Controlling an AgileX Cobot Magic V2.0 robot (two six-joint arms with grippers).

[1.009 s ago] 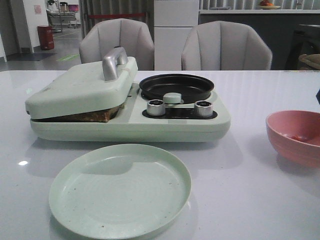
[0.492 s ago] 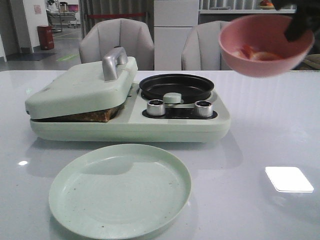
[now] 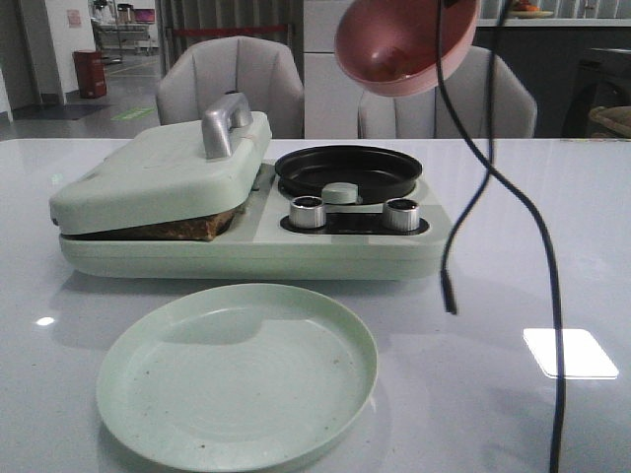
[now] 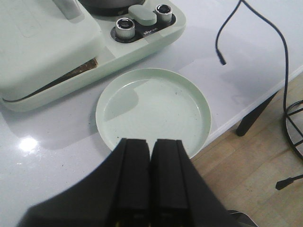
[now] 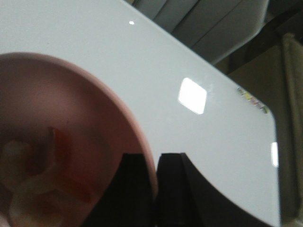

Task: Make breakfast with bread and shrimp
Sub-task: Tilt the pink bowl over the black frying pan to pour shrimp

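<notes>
Bread (image 3: 168, 232) sits toasting under the closed press lid (image 3: 163, 172); right fingers (image 5: 154, 189) pinch pink bowl (image 3: 404, 44) rim, shrimp (image 5: 28, 189) unpoured above pan (image 3: 347, 169); left fingers (image 4: 150, 179) closed, empty; plate (image 3: 237, 379) bare.

Two grey chairs (image 3: 232, 84) stand behind the white table (image 3: 513, 197).

No text could be read anywhere. The control panel (image 4: 142, 32) of the pale green breakfast maker (image 3: 246, 241) carried a small white mark between its two knobs, too tiny to make out. A pink notice (image 3: 74, 18) hung on the far wall, its print illegible. A small multicoloured mark (image 5: 252, 98) sat near the edge of the surface (image 5: 156, 71), blurred beyond reading.
</notes>
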